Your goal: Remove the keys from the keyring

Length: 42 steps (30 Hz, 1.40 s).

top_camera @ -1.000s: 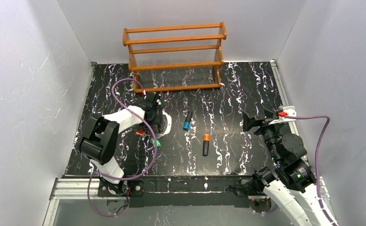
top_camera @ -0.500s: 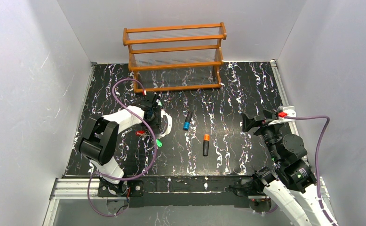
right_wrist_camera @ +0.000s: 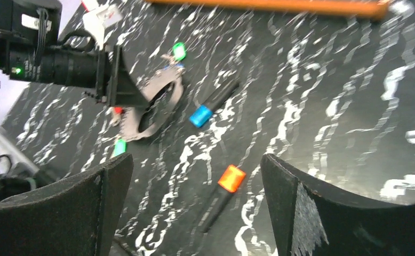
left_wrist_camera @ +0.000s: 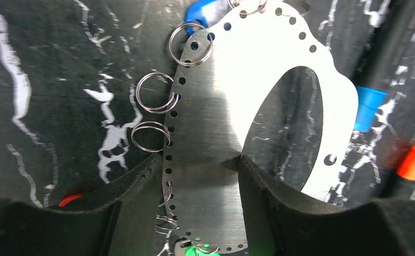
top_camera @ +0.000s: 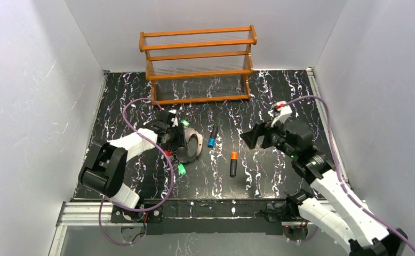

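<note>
My left gripper (top_camera: 176,140) is shut on the keyring (top_camera: 193,145), a flat pale wide band that it holds tilted above the table. In the left wrist view the fingers (left_wrist_camera: 125,208) press both edges of the keyring's band (left_wrist_camera: 210,122). Small wire rings (left_wrist_camera: 152,93) hang from holes along its rim. A blue key head (left_wrist_camera: 200,10) shows at the band's far end and a green key (left_wrist_camera: 205,250) at its near end. From above, one green key (top_camera: 184,123) sits at the far side and another green key (top_camera: 182,169) at the near side. My right gripper (top_camera: 252,138) is open and empty over the middle.
A blue-capped marker (top_camera: 212,137) and an orange-capped marker (top_camera: 233,163) lie between the arms, the orange one under my right gripper (right_wrist_camera: 197,186). A wooden rack (top_camera: 197,64) stands at the back. A small red piece (top_camera: 168,153) lies by the left gripper.
My right arm has swung left and forward toward the middle of the table. My left gripper has shifted right with the keyring, which now stands tilted; a green key has come up on its far side.
</note>
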Tool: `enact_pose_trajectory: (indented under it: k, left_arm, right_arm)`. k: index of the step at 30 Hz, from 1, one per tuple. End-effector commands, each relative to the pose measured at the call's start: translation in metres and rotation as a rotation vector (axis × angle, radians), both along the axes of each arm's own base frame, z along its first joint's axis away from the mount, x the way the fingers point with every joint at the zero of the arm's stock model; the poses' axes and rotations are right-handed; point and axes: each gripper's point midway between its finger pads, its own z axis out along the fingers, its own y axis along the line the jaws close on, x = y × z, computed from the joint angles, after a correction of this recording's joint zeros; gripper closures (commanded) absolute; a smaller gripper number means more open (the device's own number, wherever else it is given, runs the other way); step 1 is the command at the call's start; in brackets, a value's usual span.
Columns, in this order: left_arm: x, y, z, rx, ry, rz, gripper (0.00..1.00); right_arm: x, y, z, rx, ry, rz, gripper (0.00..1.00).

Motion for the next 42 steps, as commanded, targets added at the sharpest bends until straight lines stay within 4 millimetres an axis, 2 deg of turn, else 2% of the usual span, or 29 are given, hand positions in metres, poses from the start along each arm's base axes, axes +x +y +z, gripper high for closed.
enact_pose_trajectory:
  k: [1, 6, 11, 16, 21, 28, 32, 37, 41, 42]
  left_arm:
    - [-0.023, -0.023, -0.004, -0.180, 0.084, -0.002, 0.77]
    - [-0.025, -0.032, -0.002, -0.241, 0.075, -0.003, 0.77]
    - [-0.025, -0.037, 0.000, -0.284, 0.065, -0.004, 0.77]
    - [-0.023, -0.040, 0.005, -0.312, 0.038, -0.003, 0.77]
    - [-0.021, -0.043, 0.011, -0.339, 0.016, 0.004, 0.77]
    - [-0.020, -0.043, 0.015, -0.362, -0.014, 0.015, 0.77]
    - [-0.019, -0.046, 0.021, -0.388, -0.032, 0.016, 0.76]
    - [-0.016, -0.044, 0.031, -0.392, -0.072, 0.023, 0.74]
    - [-0.011, -0.041, 0.046, -0.399, -0.125, 0.009, 0.65]
    - [-0.009, -0.038, 0.051, -0.389, -0.139, 0.000, 0.62]
  right_arm:
    - [-0.004, 0.042, -0.013, 0.170, 0.146, 0.135, 0.04]
    - [0.006, 0.072, -0.049, 0.293, 0.307, 0.158, 0.06]
    - [0.013, 0.103, -0.078, 0.341, 0.401, 0.154, 0.07]
    - [0.017, 0.134, -0.091, 0.346, 0.429, 0.145, 0.09]
    - [0.027, 0.156, -0.118, 0.313, 0.475, 0.081, 0.15]
    - [0.028, 0.192, -0.131, 0.298, 0.499, 0.126, 0.23]
    - [0.028, 0.202, -0.138, 0.315, 0.530, 0.141, 0.37]
    - [0.021, 0.211, -0.139, 0.314, 0.560, 0.186, 0.78]
    - [0.020, 0.208, -0.128, 0.293, 0.526, 0.206, 0.98]
    - [0.019, 0.206, -0.125, 0.279, 0.514, 0.212, 0.99]
